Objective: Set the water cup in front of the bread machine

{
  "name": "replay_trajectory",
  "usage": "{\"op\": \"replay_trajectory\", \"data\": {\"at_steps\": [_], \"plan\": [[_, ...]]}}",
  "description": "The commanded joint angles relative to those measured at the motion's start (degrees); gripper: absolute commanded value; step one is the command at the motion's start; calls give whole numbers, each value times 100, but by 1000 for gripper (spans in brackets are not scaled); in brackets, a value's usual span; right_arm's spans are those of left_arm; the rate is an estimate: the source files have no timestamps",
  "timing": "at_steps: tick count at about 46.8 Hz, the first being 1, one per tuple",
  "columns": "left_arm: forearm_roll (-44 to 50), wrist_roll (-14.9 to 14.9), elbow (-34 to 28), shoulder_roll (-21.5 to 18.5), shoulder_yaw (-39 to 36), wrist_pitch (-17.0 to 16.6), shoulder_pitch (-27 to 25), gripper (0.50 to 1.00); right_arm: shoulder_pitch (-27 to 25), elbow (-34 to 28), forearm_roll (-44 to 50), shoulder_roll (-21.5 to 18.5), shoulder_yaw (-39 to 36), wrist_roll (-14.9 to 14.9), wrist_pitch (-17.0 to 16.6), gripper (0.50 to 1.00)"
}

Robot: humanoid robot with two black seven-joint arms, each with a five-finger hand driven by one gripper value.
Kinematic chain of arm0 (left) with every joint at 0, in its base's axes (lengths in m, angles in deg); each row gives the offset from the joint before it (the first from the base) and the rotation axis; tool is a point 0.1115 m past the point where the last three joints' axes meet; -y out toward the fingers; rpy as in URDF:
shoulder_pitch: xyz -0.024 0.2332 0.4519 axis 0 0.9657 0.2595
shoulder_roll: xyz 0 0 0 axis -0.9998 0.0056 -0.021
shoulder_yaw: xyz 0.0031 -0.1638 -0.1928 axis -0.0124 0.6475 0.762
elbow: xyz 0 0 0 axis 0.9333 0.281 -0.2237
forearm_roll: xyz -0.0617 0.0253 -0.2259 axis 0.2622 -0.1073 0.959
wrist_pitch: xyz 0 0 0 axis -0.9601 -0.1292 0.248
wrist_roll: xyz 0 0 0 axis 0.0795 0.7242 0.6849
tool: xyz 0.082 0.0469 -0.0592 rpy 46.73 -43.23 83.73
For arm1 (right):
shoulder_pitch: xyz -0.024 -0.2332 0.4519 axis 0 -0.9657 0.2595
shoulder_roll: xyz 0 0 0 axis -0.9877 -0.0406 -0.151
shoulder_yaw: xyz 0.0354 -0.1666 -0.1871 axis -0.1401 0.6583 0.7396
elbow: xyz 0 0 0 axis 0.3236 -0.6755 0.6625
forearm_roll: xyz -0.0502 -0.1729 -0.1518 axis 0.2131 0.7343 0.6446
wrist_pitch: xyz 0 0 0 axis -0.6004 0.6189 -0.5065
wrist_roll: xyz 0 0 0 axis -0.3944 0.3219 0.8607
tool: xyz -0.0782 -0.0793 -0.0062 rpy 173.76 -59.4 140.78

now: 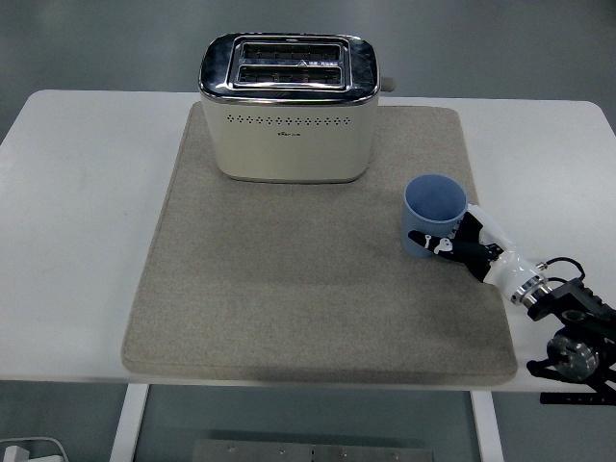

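A blue water cup point(433, 206) stands on the right part of the grey mat point(289, 289), upright. My right hand point(452, 241) comes in from the lower right and is shut on the cup, with black fingers point(428, 241) wrapped round its near side. The cream and chrome bread machine point(287, 108) stands at the back of the mat, up and to the left of the cup. The mat in front of the bread machine holds nothing. My left arm does not show.
The grey mat covers most of the white table point(77, 192). The right arm's wrist and cabling point(568, 327) hang over the table's right front edge.
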State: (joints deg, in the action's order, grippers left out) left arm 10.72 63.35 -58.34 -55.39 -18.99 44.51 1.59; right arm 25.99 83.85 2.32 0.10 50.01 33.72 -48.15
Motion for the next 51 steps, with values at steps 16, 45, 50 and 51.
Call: {"op": "replay_trajectory", "data": {"at_steps": [16, 45, 50, 51], "plan": [[8, 0, 9, 0, 0, 0, 35, 1000, 53, -150, -6, -131, 2, -8, 104, 809], [8, 0, 0, 0, 0, 0, 35, 1000, 228, -133, -6, -17, 11, -52, 122, 500], [-1, 0, 0, 0, -9, 0, 27, 1000, 272, -133, -15, 19, 2, -61, 122, 500], [-1, 0, 0, 0, -9, 0, 27, 1000, 298, -133, -15, 10, 2, -53, 122, 500]]}}
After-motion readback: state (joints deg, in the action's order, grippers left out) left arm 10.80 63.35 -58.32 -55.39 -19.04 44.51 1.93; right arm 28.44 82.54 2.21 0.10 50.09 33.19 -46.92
